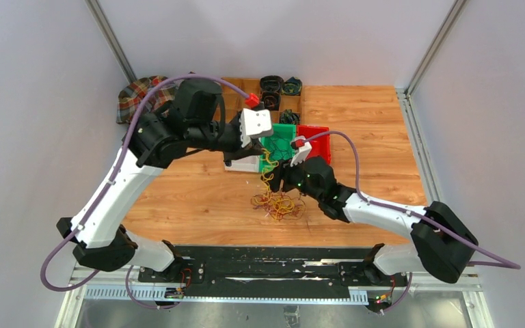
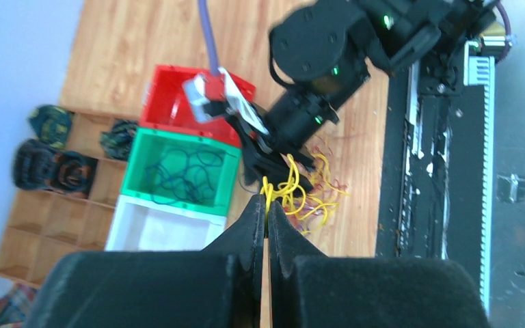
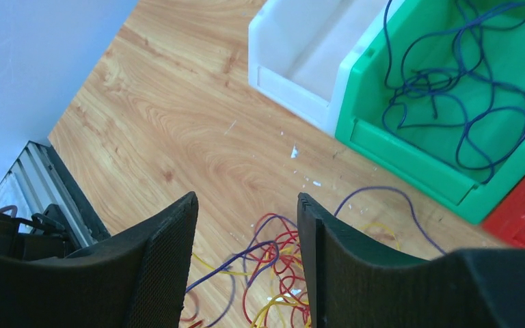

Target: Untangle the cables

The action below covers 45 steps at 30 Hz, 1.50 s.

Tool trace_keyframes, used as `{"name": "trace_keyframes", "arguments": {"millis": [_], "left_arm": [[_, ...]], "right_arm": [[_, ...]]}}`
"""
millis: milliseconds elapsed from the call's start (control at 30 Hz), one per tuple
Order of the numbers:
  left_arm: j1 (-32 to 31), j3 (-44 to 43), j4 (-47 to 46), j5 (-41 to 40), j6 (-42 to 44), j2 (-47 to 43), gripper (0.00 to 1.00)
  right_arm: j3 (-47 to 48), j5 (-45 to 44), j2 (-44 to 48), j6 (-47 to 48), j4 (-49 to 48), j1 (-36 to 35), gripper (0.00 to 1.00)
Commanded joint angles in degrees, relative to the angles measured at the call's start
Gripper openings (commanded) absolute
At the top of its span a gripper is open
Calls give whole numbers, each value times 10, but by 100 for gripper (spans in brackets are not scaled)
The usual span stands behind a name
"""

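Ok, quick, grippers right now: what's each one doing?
Left gripper: closed, pinching a yellow cable.
Right gripper: open, holding nothing, above the loose cables.

We record the setting as a robotics lab test cell. Evidence: the left arm (image 1: 119,188) and right arm (image 1: 383,208) are bolted to a black base rail (image 1: 260,268) at the near edge of a wooden table (image 1: 362,123); plain pale walls (image 1: 34,89) framed by aluminium posts (image 1: 110,37) close it in; a red bin (image 1: 318,137), green bin (image 3: 410,156) and white bin (image 3: 294,89) sit beside a wooden compartment tray (image 2: 55,222).
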<state>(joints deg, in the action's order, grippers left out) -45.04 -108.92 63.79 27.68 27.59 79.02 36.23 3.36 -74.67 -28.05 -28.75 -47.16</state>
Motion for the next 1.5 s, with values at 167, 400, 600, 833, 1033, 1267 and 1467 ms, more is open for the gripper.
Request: {"name": "trace_keyframes", "arguments": {"millis": [167, 400, 600, 833, 1033, 1267, 1467], "left_arm": [[0, -110, -2, -68, 39, -14, 0], [0, -158, -2, -110, 76, -20, 0], [0, -163, -2, -113, 100, -31, 0], [0, -161, -2, -110, 104, -36, 0], [0, -158, -2, -105, 105, -38, 0], [0, -149, -2, -103, 100, -43, 1], [0, -124, -2, -117, 106, -68, 1]], "right_arm": [[-51, -10, -5, -25, -38, -26, 53], [-62, -81, 80, 9, 33, -25, 56], [-31, -123, 186, 64, 113, -23, 67], [11, -63, 247, 88, 119, -25, 70], [48, 28, 198, 84, 84, -40, 76], [90, 74, 85, 81, 47, -60, 75], [103, 0, 63, 84, 62, -60, 25]]}}
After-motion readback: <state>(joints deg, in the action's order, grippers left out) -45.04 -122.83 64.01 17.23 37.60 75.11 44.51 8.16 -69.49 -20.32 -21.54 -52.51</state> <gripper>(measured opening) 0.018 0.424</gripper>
